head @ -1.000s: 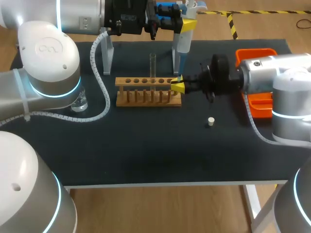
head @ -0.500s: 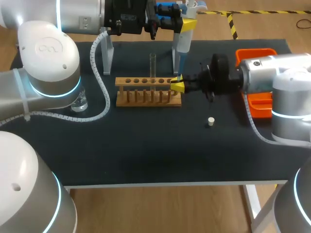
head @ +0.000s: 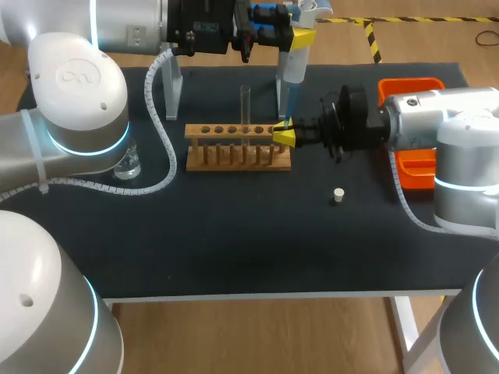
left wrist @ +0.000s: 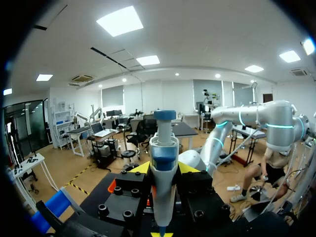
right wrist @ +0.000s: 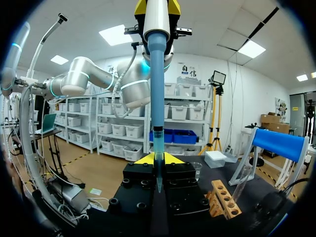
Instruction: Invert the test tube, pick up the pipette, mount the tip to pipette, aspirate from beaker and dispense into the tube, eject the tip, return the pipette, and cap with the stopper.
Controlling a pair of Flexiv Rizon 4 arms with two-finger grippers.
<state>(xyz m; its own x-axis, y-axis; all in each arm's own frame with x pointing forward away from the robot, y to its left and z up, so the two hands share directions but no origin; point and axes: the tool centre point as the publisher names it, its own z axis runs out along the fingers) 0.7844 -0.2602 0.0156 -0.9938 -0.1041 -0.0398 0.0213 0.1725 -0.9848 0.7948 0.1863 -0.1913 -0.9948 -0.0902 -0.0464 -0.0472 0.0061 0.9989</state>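
Mounting step: left fingers [head: 301,37] clamped on pipette [head: 295,66], right fingers [head: 284,139] pinching pipette tip [right wrist: 158,148] beneath it, at rack's [head: 234,148] three o'clock end. Next, seat firmly, then release.

The black table [head: 234,241] carries a wooden test tube rack [head: 228,140] towards the back, a glass beaker [head: 127,165] at the left, and a white stopper [head: 337,195] and an orange tray [head: 417,173] at the right.

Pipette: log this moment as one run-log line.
stage: tip mounting | left gripper: shut on pipette | right gripper: shut on tip at pipette's lower end | stopper: lying on table
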